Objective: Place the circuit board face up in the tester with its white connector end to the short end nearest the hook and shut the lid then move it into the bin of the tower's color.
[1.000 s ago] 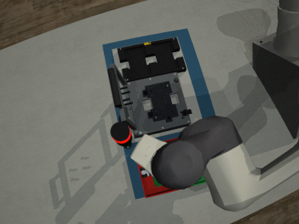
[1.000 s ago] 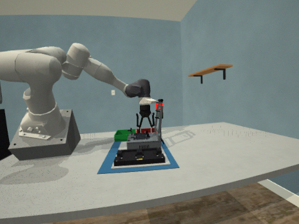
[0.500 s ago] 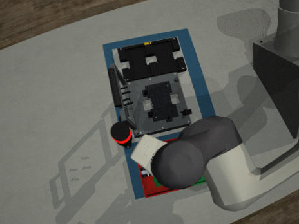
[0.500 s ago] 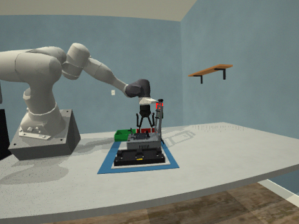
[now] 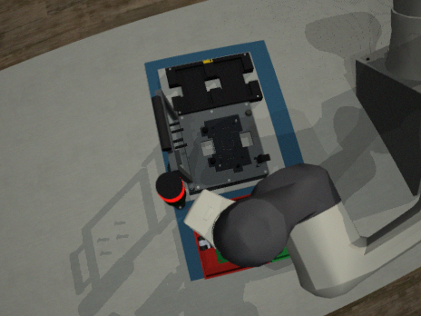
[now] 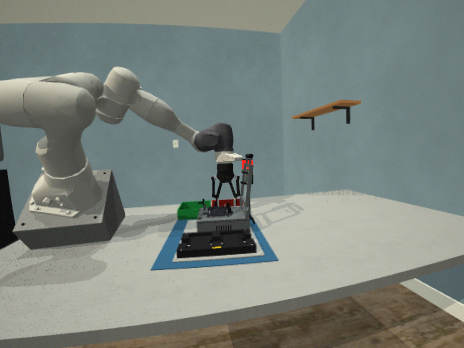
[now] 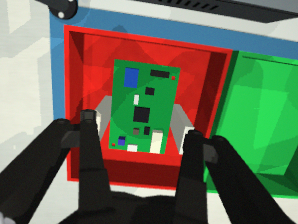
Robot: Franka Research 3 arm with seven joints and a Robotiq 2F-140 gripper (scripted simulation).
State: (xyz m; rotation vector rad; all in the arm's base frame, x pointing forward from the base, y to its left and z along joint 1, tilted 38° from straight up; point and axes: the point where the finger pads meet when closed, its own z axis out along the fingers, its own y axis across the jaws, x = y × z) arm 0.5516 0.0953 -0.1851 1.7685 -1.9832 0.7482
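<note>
Wrist view first. Shows the gripper (image 7: 141, 128) half shut on the green board (image 7: 142, 100), with grey pads (image 7: 103, 116) pressed to both long sides. Shows the board face up, hanging over the red bin (image 7: 80, 55), beside the green bin (image 7: 260, 100). Hard to tell from here how high above the bin floor.

Done so far, by the look of things:
- Took the board out of the tray (image 5: 213, 83); both pockets bare.
- Tested it; red light on the tower (image 5: 170, 186).
- Opened the lid (image 6: 245, 190); standing up now.
- Lifted the board off the tester (image 5: 190, 127); no board on the plate.
- Brought it over the right bin, red to match the light.

Left to do, most likely: go down a little, let go, and pull away with the board lying flat and quiet in the red bin.

Top view: cannot see the board at all, since hidden under the big arm (image 5: 281, 213). Does show the bare tray, the bare tester and the red ring of light, all on the blue mat (image 5: 272, 100) in the middle of the desk (image 5: 68, 136).

Side view: shows the raised lid and the gripper low over the bins, behind the tester as seen from the desk's front edge. Too small to show the board.
</note>
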